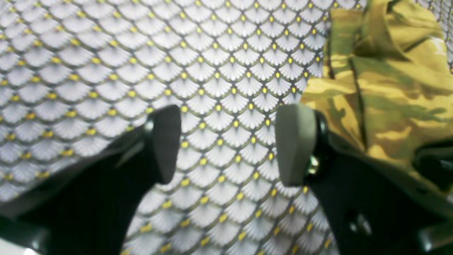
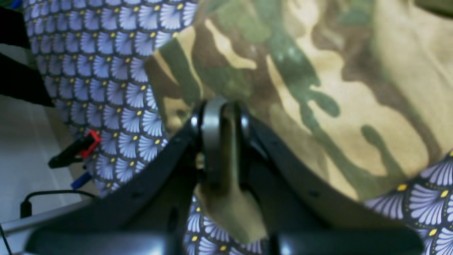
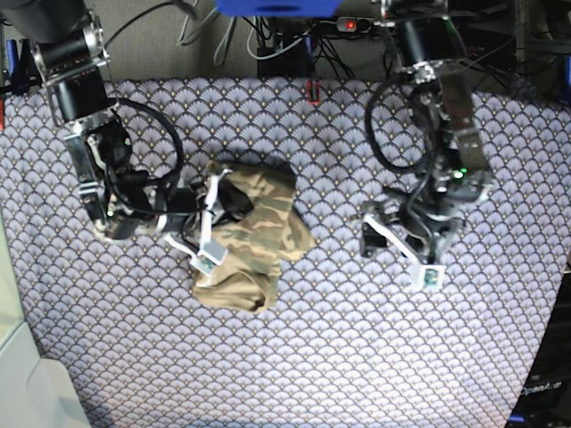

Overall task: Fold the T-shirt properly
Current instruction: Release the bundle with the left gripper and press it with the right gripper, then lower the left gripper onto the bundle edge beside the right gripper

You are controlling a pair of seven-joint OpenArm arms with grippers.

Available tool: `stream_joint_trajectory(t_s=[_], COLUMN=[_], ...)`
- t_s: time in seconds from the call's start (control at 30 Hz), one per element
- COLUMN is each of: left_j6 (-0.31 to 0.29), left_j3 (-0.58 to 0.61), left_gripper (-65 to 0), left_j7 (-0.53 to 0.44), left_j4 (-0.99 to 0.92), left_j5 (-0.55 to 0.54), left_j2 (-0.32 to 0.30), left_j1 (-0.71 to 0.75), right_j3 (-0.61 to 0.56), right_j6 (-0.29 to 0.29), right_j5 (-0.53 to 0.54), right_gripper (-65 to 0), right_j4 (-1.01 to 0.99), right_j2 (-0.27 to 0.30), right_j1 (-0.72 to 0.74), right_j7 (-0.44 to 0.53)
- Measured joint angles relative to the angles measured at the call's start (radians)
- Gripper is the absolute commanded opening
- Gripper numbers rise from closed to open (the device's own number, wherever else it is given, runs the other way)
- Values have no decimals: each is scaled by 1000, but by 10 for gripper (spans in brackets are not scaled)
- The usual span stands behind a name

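Note:
The camouflage T-shirt (image 3: 254, 236) lies crumpled left of the table's middle in the base view. My right gripper (image 3: 227, 198) is at the shirt's upper left part. In the right wrist view the right gripper (image 2: 226, 141) is shut on a fold of the T-shirt (image 2: 318, 88), with cloth pinched between the fingers (image 2: 211, 141). My left gripper (image 3: 368, 234) is to the right of the shirt, apart from it. In the left wrist view the left gripper (image 1: 230, 141) is open and empty over the patterned cloth, with the T-shirt (image 1: 382, 81) at the upper right.
A purple-grey fan-scale cloth (image 3: 357, 357) covers the table. A red and black clamp (image 2: 79, 148) holds its edge, and another clamp (image 3: 312, 91) sits at the back edge. Cables and a power strip (image 3: 348, 24) lie behind the table. The table edge and floor (image 3: 13, 357) are at the left.

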Motion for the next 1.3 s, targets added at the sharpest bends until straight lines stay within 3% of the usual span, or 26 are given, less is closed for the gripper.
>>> stream_joint_trajectory(t_s=[0.27,0.37,0.43,0.57,0.63,0.77,0.83,1.3], left_j6=[3,3,5,8,23,167,197,211], left_j3=[189,203,197,198,198,201,203,206], left_gripper=[-241,-254,-356,-650,-624,-647,-643,-643], left_j7=[-153,-156,-156,-163,-163,-172,-172,-231], left_j4=[-179,-214,-228,-230,-231,-230,-232,-497], left_j5=[-5,-8,0,-1,-1,-5,-4,-6], left_j2=[23,24,22,21,21,22,24,53], left_j1=[-17,-16,-16,-18,-31,-64,-75,-152], right_j3=[-1,-1,0,-1,-1,0,0,0], right_j6=[0,0,0,0,0,0,0,0], right_j5=[6,6,6,5,5,5,6,2], right_gripper=[-592,-592,-592,-592,-592,-592,-592,-592], right_j4=[-2,-2,-2,-2,-2,-2,-2,-2], right_j2=[8,8,8,6,6,6,6,7], right_j1=[-9,-8,-8,-8,-8,-8,-8,-8], right_j7=[1,1,0,0,0,0,0,0])
